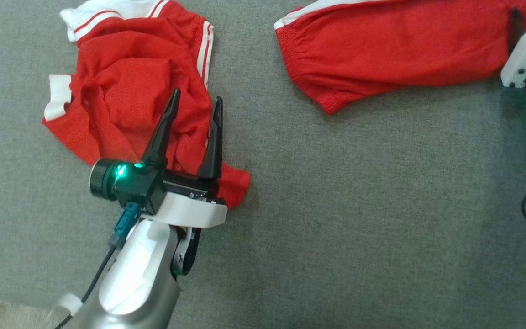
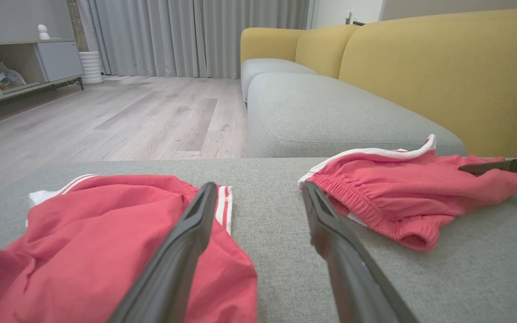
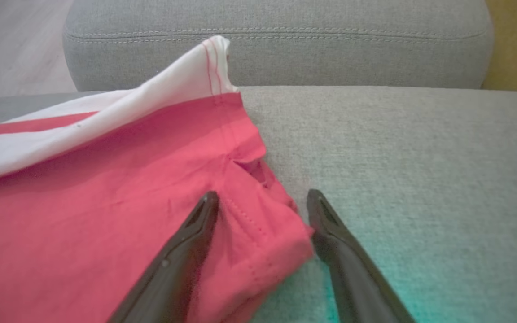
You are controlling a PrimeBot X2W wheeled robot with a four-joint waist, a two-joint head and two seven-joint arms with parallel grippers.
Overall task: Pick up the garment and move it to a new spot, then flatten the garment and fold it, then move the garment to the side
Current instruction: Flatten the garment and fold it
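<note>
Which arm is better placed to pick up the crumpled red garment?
The left, it seems. The open left gripper is right over the crumpled red garment; the right gripper, also open, sits at a corner of the other red garment, farther away.

- Bare grey cushion [image 1: 359,219] lies open across the whole near side.
- A clear lane runs between 2 obstacles: crumpled garment [image 1: 126,87] and flatter garment [image 1: 381,50].

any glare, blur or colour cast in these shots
Head view: green light glows behind the left end effector, glare on its pale forearm. Left wrist view: near fingers blur. Right wrist view: green tint spills over the grey cushion.
</note>
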